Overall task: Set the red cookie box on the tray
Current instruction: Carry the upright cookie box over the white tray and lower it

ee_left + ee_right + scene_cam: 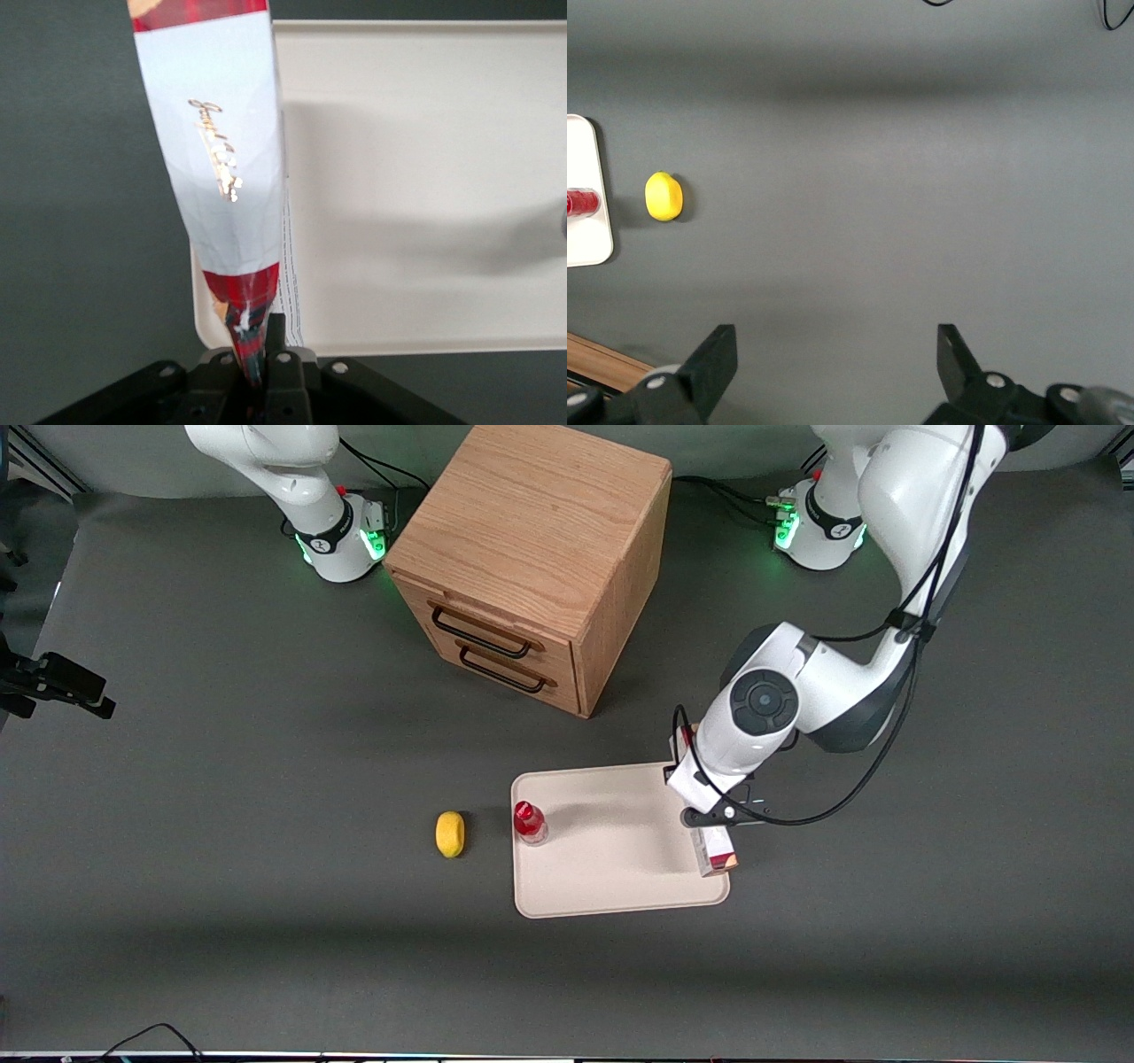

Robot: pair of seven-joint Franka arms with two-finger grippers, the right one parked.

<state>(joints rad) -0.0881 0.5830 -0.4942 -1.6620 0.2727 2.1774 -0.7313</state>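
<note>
The red cookie box (226,168), dark red with a large white patch, is pinched between the fingers of my left gripper (262,341), which is shut on its narrow end. In the front view the gripper (706,821) hangs over the tray's edge nearest the working arm's end of the table. The box (716,856) sticks out below it toward the front camera, over the rim. The cream-beige tray (611,868) lies flat on the table, and much of its bare surface (425,177) lies beside the box. Whether the box touches the tray I cannot tell.
A small red-capped bottle (530,822) stands on the tray at its edge toward the parked arm's end. A yellow lemon-like object (450,833) lies on the table just off that edge. The wooden drawer cabinet (532,558) stands farther from the front camera than the tray.
</note>
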